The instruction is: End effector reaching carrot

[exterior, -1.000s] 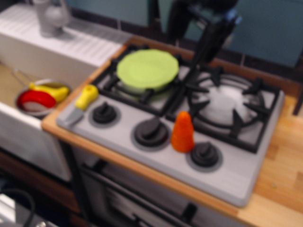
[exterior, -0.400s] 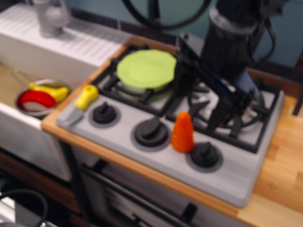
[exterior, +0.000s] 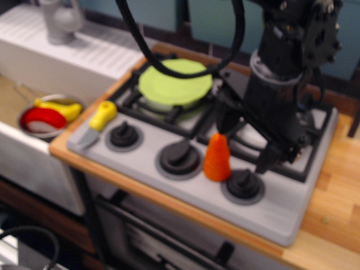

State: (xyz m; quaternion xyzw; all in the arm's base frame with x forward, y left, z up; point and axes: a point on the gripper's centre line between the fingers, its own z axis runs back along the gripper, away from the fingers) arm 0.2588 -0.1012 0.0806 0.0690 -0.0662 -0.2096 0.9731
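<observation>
1. In the observation.image view, my end effector [exterior: 246, 140] hangs over the toy stove [exterior: 281, 208], its thick black cable [exterior: 169, 70] looping up toward 11 o'clock.
2. My gripper is spread: one dark finger [exterior: 225, 119] sits at 12 o'clock of the carrot [exterior: 216, 157], the other finger [exterior: 267, 160] at 3 o'clock of it, neither clearly touching it.
3. The carrot stands upright on the stove's front panel, between the middle knob [exterior: 179, 158] and the right knob [exterior: 243, 184].
4. A green plate [exterior: 174, 82] rests on the back-left burner, at 10 o'clock of the carrot.
5. A yellow-handled knife [exterior: 97, 122] lies at the stove's left edge, at 9 o'clock.
6. Past it, a bowl [exterior: 25, 115] holds red and yellow toys.
7. The wooden tabletop [exterior: 332, 225] carries the stove.
</observation>
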